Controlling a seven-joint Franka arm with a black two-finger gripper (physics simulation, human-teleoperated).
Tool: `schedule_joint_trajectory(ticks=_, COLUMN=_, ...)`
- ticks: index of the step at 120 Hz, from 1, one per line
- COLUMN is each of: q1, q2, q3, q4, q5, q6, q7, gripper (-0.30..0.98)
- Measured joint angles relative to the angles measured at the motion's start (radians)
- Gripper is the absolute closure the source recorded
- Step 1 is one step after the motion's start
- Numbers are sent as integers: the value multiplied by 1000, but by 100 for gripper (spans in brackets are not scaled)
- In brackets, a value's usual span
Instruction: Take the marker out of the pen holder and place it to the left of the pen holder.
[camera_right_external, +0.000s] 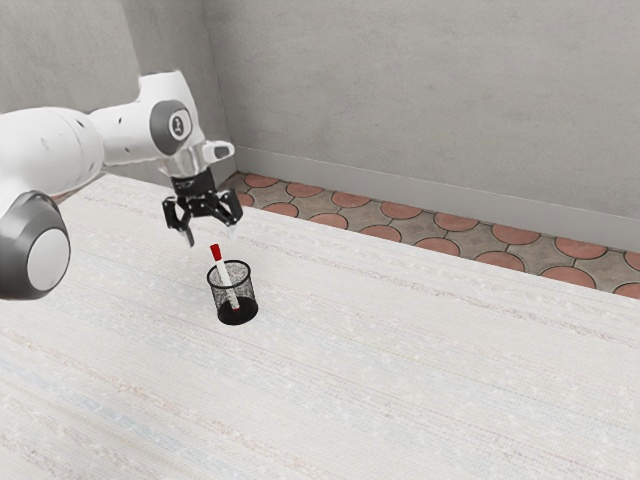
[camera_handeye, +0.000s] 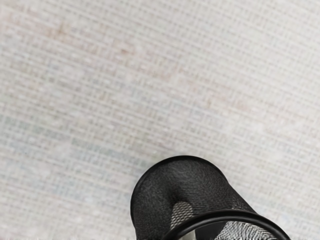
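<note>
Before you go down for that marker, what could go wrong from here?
The marker leans in the pen holder, so my open gripper could meet it off-angle and get a poor grip. Coming down off-line, a finger might knock the holder's rim. And since the marker's lower end sits deep inside the mesh cup, pulling it out sideways could drag or tip the holder.

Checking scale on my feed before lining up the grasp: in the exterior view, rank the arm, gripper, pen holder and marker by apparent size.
1. Arm, by far
2. Gripper, broader across than the pen holder
3. Pen holder
4. Marker, slim, leaning in the pen holder
</note>
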Motion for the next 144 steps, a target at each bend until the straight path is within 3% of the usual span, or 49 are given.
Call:
schedule_joint_trajectory(ticks=43, q1=-4, q2=5, q3=0, q4=-21, q5=-4, q6=6, q7=-6, gripper=8)
schedule_joint_trajectory(ticks=80, q1=-3, q2=6, q3=0, q4=-29, q5=-4, q6=8, q7=-9, gripper=35)
schedule_joint_trajectory(ticks=108, q1=-4, q2=5, q3=0, q4=-28, q5=-2, q6=10, q7=-10, gripper=63)
schedule_joint_trajectory(ticks=144, q1=-5, q2=-16, q3=-10, q4=-21, q5=5, q6=12, q7=-15, gripper=75)
